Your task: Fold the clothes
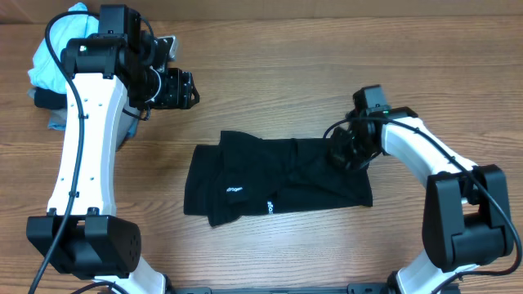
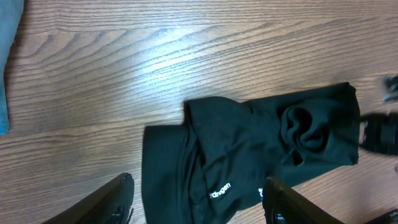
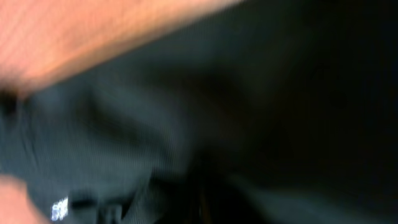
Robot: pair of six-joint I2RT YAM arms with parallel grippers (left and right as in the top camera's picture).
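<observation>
Just beneath right gripper (image 1: pixel 341 152), polo shirt (image 1: pixel 270 175).

A: Entry one, the surface?
B: Table (image 1: pixel 270 73). Brown wood-grain top, grain running left to right.

A: Centre of it?
B: One black shirt (image 1: pixel 278 175), lying rumpled and partly folded, its long side across the table. A small white logo (image 1: pixel 234 192) and a white mark (image 1: pixel 268 206) face up near the edge closest to the arm bases.

A: Anything further?
B: Far left corner: bunched light blue cloth (image 1: pixel 49 61), with a dark piece (image 1: pixel 37 98) at its near edge. Both are well apart from the shirt.
</observation>
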